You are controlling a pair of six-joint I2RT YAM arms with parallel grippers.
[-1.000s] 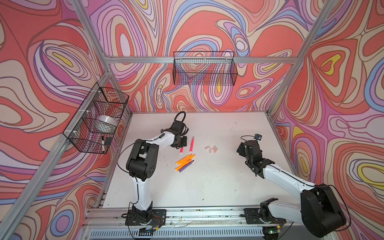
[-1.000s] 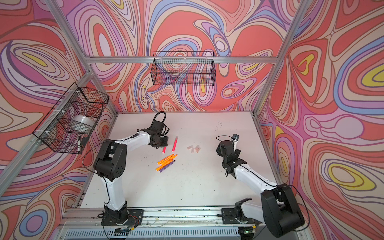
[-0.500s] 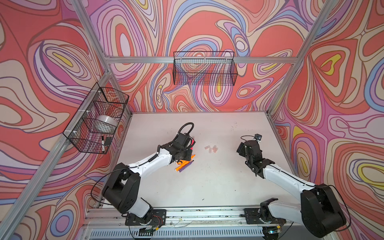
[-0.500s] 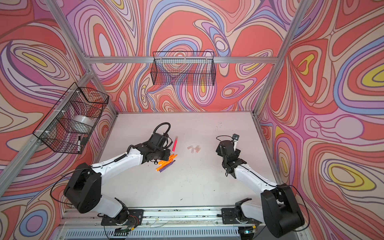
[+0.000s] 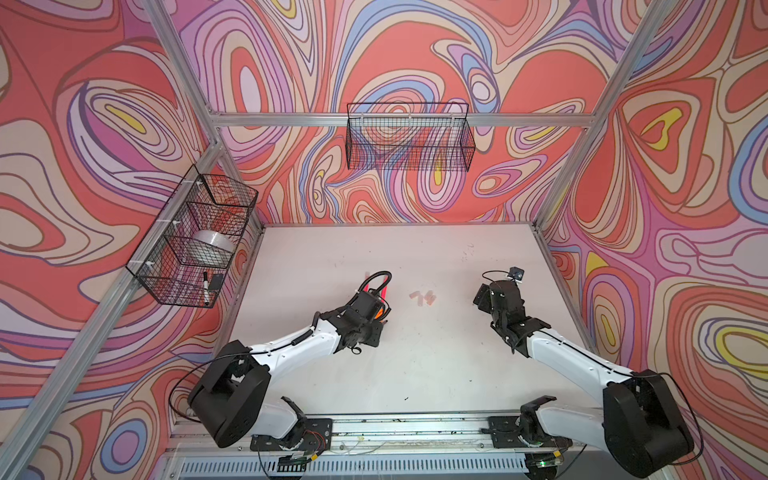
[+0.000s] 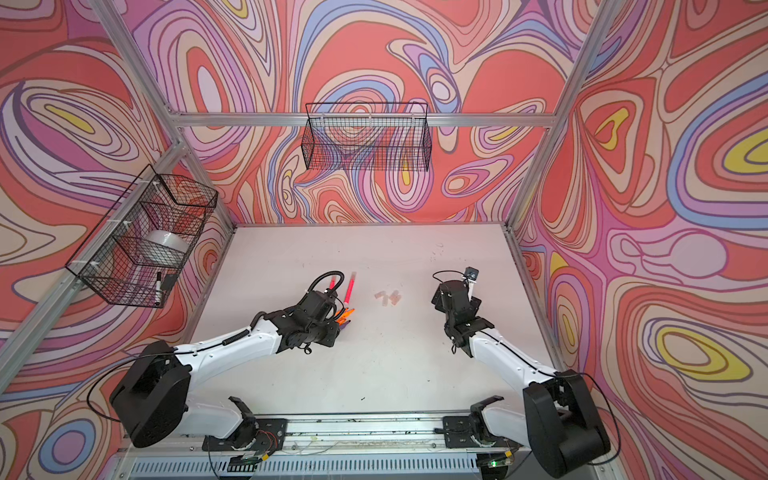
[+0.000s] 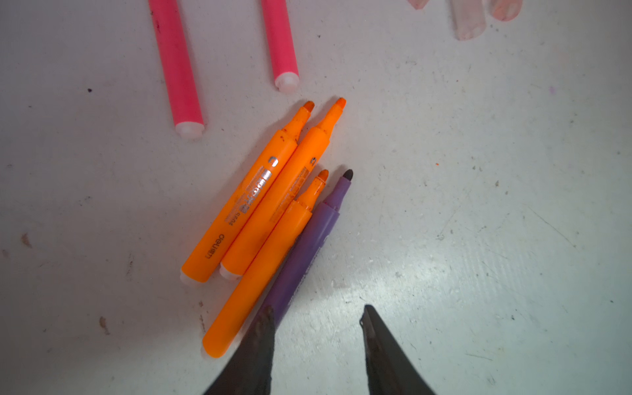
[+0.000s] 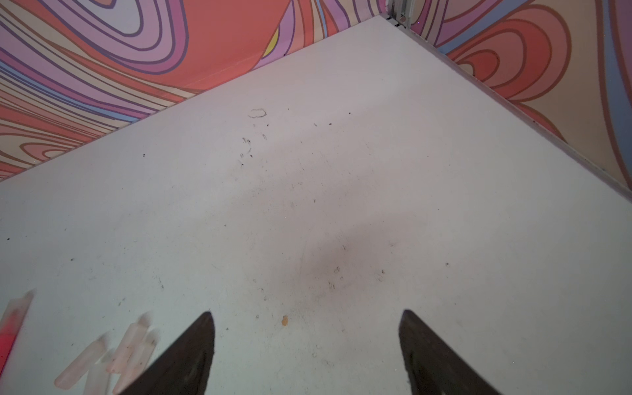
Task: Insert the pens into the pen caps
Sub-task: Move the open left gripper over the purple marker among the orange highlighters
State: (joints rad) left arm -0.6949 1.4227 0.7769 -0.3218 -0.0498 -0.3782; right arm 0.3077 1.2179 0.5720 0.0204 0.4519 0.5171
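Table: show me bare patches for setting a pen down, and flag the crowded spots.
Free: the front stretch of the table along the mounting rail, the back strip by the rear wall, and the patch ahead of the right gripper. Crowded: mid-table, where orange pens and a purple pen lie bunched at the left gripper, pink pens beyond, pen caps clustered beside.

Bright, even light fills both top views. In the left wrist view pale glare sits on the table just ahead of the left pincer, whose dark tips look soft. In the right wrist view the pen caps beside the right pincer are blurred, perhaps too close to focus
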